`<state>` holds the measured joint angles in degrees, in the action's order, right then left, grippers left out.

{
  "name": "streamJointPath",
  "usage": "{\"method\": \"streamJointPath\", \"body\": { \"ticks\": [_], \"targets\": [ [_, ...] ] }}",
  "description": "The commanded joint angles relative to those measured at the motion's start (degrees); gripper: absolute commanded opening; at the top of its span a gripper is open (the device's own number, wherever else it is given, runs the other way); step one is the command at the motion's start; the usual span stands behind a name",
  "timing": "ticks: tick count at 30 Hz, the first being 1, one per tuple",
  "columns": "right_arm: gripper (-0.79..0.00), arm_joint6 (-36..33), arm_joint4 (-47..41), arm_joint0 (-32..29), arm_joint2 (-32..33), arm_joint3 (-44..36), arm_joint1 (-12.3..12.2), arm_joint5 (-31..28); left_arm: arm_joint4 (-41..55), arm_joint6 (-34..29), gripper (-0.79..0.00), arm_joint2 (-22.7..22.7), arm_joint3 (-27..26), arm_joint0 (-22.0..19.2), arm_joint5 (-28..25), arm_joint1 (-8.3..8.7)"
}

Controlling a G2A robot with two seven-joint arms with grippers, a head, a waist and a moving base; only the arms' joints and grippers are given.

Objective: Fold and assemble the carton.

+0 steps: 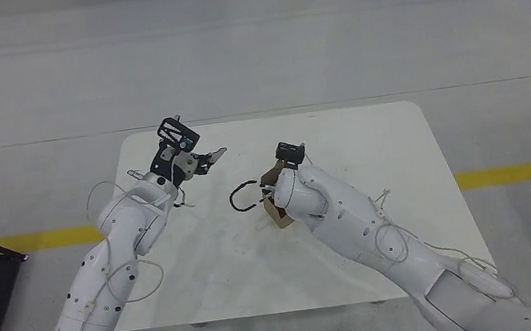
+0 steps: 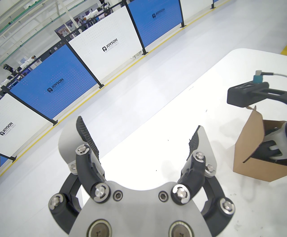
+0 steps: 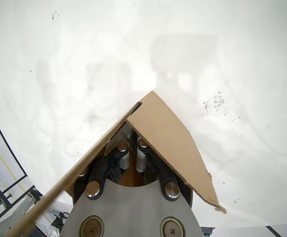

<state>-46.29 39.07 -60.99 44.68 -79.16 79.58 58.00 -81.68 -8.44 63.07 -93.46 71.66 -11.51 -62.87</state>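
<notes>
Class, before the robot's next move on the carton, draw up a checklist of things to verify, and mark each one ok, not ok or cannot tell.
1. Left gripper open, holding nothing: ok.
2. Left gripper apart from the carton: ok.
3. The carton rests on the table: ok.
4. Right gripper inside the carton: ok.
5. Right gripper pinching a panel: cannot tell.
6. The carton closed up: not ok, a flap stands open.

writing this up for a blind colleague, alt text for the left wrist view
The left claw, open and holding nothing, hangs over a white table. Nearby a brown carton stands with a flap up and the right arm reaching inside it; blue and white panels line the floor behind.
</notes>
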Motion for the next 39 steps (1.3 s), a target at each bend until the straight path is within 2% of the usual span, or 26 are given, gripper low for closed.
{"method": "streamJointPath", "body": {
  "ticks": [1,8,11,20,26,29,35,39],
  "targets": [
    [-0.785,0.0,2.3,-1.5,1.0,-1.7,0.0,0.0,0.0,0.0,0.0,0.0,0.0,0.0,0.0,0.0],
    [-0.785,0.0,8.8,-7.6,5.2,-8.5,0.5,0.0,0.0,0.0,0.0,0.0,0.0,0.0,0.0,0.0],
    [-0.785,0.0,8.6,-9.2,7.1,-8.9,1.2,0.0,0.0,0.0,0.0,0.0,0.0,0.0,0.0,0.0],
    [-0.785,0.0,4.0,-2.9,7.2,4.5,5.0,0.0,0.0,0.0,0.0,0.0,0.0,0.0,0.0,0.0],
    [-0.785,0.0,3.8,-0.1,6.7,9.1,7.2,0.0,0.0,0.0,0.0,0.0,0.0,0.0,0.0,0.0],
    [-0.785,0.0,5.8,-2.1,8.1,5.6,7.7,0.0,0.0,0.0,0.0,0.0,0.0,0.0,0.0,0.0],
    [-0.785,0.0,13.4,-11.6,13.0,-6.1,7.9,0.0,0.0,0.0,0.0,0.0,0.0,0.0,0.0,0.0],
    [-0.785,0.0,15.8,-13.7,13.9,-6.9,8.5,0.0,0.0,0.0,0.0,0.0,0.0,0.0,0.0,0.0]
  ]
}}
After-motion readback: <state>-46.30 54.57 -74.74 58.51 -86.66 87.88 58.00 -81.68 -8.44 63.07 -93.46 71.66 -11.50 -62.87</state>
